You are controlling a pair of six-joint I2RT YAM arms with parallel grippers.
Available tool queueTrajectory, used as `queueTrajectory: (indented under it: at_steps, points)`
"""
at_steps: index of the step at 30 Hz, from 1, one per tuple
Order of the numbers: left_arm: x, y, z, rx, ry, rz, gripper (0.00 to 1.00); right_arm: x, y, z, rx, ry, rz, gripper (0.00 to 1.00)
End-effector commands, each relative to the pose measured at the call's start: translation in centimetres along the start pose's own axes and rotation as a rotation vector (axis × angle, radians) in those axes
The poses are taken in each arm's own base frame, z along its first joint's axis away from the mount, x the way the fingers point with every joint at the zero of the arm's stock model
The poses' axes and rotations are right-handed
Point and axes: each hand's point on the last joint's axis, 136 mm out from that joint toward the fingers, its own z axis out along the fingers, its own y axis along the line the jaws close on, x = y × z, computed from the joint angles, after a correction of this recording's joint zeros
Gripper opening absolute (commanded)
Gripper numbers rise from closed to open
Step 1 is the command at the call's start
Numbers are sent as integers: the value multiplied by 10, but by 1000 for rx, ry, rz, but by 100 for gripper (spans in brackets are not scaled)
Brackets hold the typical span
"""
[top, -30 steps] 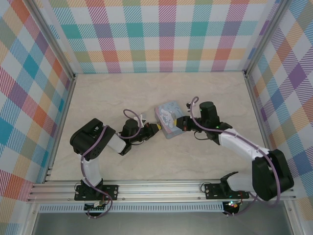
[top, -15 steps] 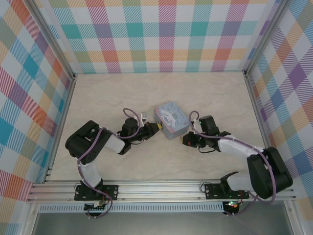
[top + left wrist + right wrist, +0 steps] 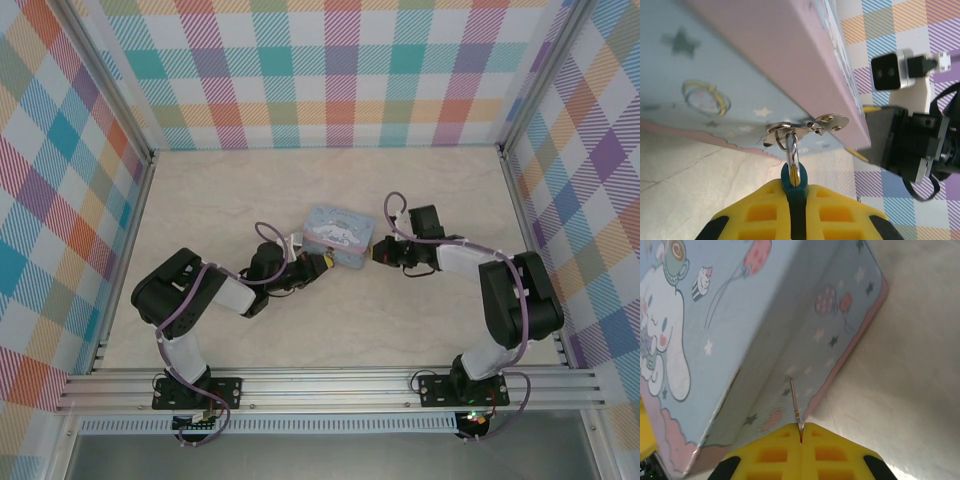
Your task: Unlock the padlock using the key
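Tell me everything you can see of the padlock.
The padlock is tiny, with a teal body and a shiny silver shackle. The shackle is threaded through the metal hasp on the side of the light-blue tin. The left gripper pinches the body between its yellow fingers, hiding the lower part and any keyhole. Whether it is locked cannot be told.

A robot test cell in a lab: a pale stone-look worktop (image 3: 230,200) boxed in by checked cloth walls (image 3: 340,70), with a left arm (image 3: 180,292) and right arm (image 3: 512,300) bolted to an aluminium frame (image 3: 330,385).
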Motion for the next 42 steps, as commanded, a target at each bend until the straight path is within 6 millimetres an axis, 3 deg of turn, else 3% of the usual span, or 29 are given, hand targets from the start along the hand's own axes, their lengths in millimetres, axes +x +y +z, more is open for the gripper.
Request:
queueTrajectory:
  at_steps: [1, 7, 13, 22, 29, 34, 42]
  points:
    - [3, -22, -2, 62, 0, 51, 0, -17, 12, 7, -59, -4, -74, 4]
    - [-3, -25, 0, 59, -38, 41, 0, -25, 0, 4, -33, -31, -52, 4]
    - [-8, -28, 3, 55, -77, 33, 0, 1, -11, -25, -34, -51, -6, 4]
    - [-15, -37, 5, 69, -136, -1, 0, 56, 54, -55, -345, -9, 1, 4]
    - [-13, -38, 5, 76, -135, -13, 0, 79, 80, -29, -437, 109, 0, 4]
    - [-13, -46, 2, 107, -136, -15, 0, 73, 90, -10, -447, 119, 11, 4]
    - [-9, -56, 4, 150, -107, -14, 0, 68, 93, 3, -473, 138, 42, 4]
